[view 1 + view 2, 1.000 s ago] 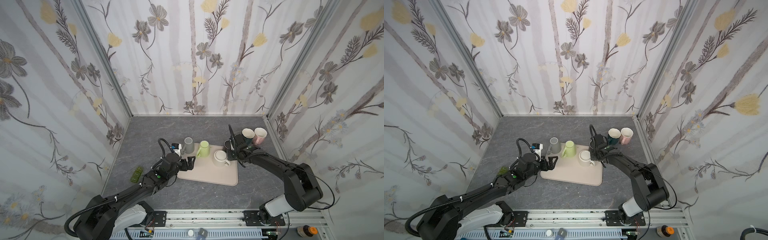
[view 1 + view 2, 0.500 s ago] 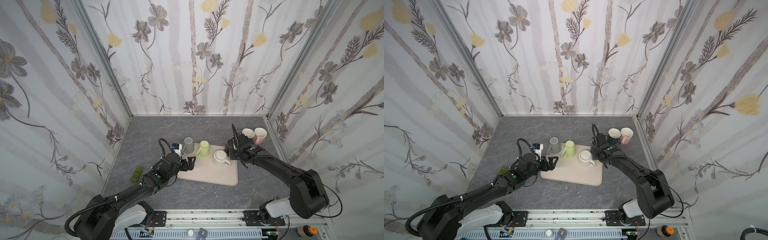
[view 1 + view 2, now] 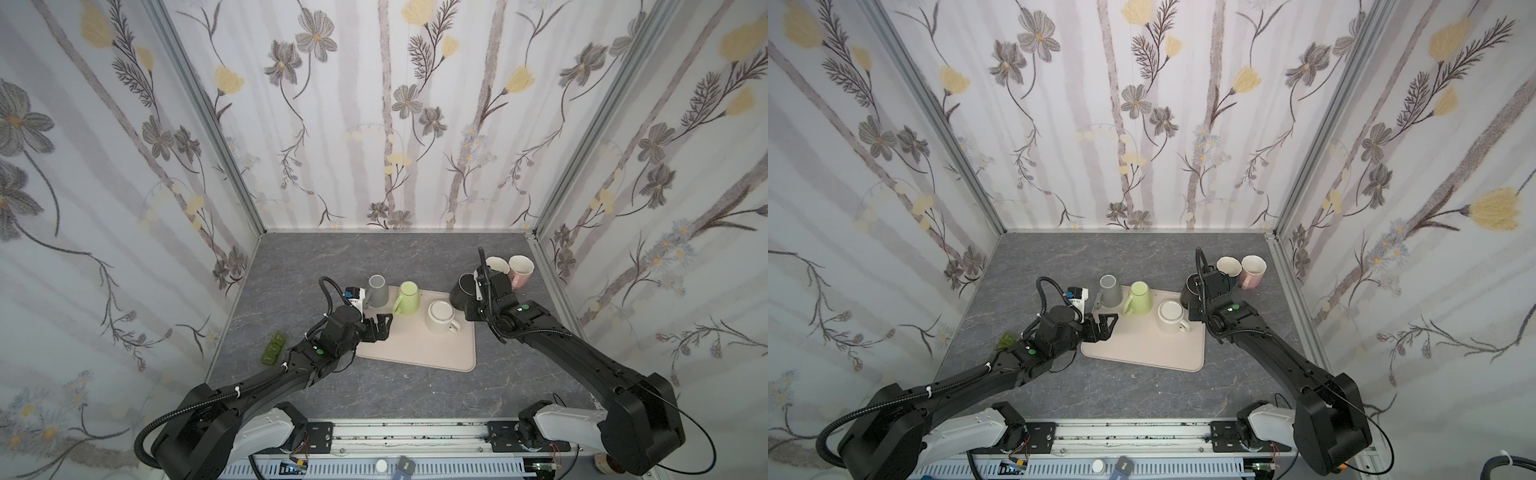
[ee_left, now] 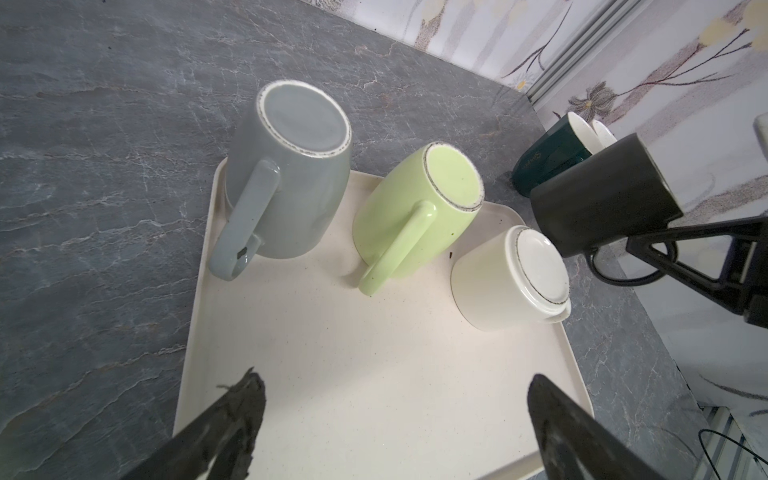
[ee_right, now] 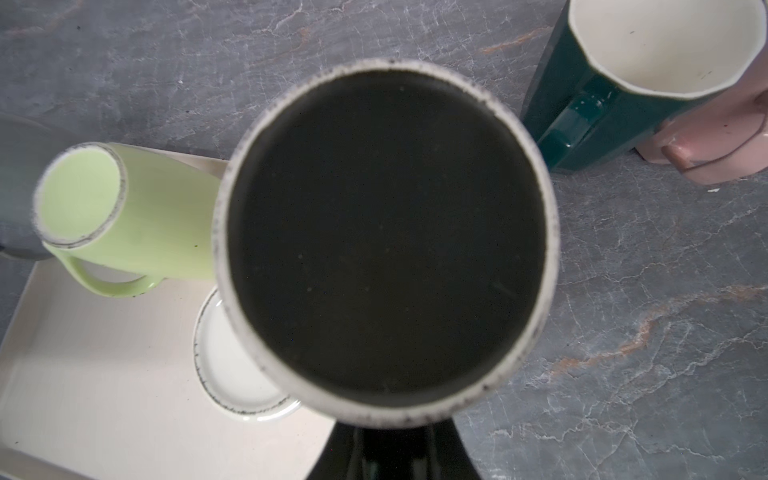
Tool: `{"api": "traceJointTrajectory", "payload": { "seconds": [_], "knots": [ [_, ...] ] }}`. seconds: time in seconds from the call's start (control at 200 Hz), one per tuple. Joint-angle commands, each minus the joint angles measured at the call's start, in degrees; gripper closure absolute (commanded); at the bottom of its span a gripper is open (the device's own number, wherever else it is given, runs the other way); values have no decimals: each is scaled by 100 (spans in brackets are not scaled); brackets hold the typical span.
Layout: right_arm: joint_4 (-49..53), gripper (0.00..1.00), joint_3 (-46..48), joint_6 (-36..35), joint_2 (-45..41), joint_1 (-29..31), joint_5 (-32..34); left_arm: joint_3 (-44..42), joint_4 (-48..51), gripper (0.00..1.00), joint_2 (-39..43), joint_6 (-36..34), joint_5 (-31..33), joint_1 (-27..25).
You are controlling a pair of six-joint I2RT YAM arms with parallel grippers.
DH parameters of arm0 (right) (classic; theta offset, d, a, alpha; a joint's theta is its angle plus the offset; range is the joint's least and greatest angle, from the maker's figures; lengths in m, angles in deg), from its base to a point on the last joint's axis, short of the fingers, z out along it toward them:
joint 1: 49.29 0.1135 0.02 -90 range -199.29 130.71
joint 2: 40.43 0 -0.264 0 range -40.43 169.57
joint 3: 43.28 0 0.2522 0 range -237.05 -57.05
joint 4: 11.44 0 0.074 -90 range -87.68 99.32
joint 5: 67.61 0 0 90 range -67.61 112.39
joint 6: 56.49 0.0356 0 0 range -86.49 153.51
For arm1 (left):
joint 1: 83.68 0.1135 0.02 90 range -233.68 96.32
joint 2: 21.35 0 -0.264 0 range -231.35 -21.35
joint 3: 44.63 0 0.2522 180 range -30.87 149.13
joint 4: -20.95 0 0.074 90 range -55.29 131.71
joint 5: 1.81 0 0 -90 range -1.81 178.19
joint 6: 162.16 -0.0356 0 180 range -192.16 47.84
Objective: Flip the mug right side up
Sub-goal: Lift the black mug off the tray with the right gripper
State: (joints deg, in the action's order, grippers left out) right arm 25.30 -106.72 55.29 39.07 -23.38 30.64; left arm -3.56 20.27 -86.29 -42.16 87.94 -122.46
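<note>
My right gripper (image 5: 386, 451) is shut on the handle of a black mug (image 3: 462, 290) (image 5: 386, 232), whose speckled foot ring and dark base face the right wrist camera. In both top views the mug hangs tilted just off the far right corner of the cream tray (image 3: 415, 353) (image 3: 1142, 349). The left wrist view shows it as a dark body (image 4: 602, 199) held above the table. My left gripper (image 3: 380, 326) (image 4: 395, 382) stands open over the tray's near left part, nothing between its fingers.
Three mugs stand upside down on the tray: grey (image 3: 378, 290), light green (image 3: 406, 297) and white (image 3: 441, 316). A dark green mug (image 3: 496, 266) and a pink mug (image 3: 520, 270) stand upright near the right wall. A green object (image 3: 272, 349) lies left of the tray.
The right gripper has shifted slightly to the right with the black mug in it. The left arm has not moved.
</note>
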Motion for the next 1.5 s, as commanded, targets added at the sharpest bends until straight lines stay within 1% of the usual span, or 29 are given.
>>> {"api": "traceJointTrajectory", "payload": {
  "seconds": [0.0, 0.215, 0.56, 0.789, 1.069, 1.204, 1.494],
  "knots": [
    [-552, 100, -8, 132, -214, 8, -69, 49, -227, 0, -42, 37, -2, 6],
    [-638, 100, 26, 257, -523, 10, -241, 60, -261, 0, -140, 26, 16, -1],
    [-1169, 100, 119, 580, -1001, 9, -1078, 78, -236, 0, -229, -27, 47, 2],
    [-1324, 100, 164, 843, -1246, 9, -1265, 84, -234, 0, -202, 16, -2, -1],
    [-2089, 100, 506, 1313, -1398, 23, -1931, 73, -271, 0, -186, 32, -62, -2],
    [-2107, 100, 549, 1321, -1372, 28, -1969, 58, -292, 0, -165, 25, -72, 2],
    [-2885, 100, 1062, 1601, -1549, 24, -2388, 39, -536, 0, -255, 53, -337, -5]
  ]
}}
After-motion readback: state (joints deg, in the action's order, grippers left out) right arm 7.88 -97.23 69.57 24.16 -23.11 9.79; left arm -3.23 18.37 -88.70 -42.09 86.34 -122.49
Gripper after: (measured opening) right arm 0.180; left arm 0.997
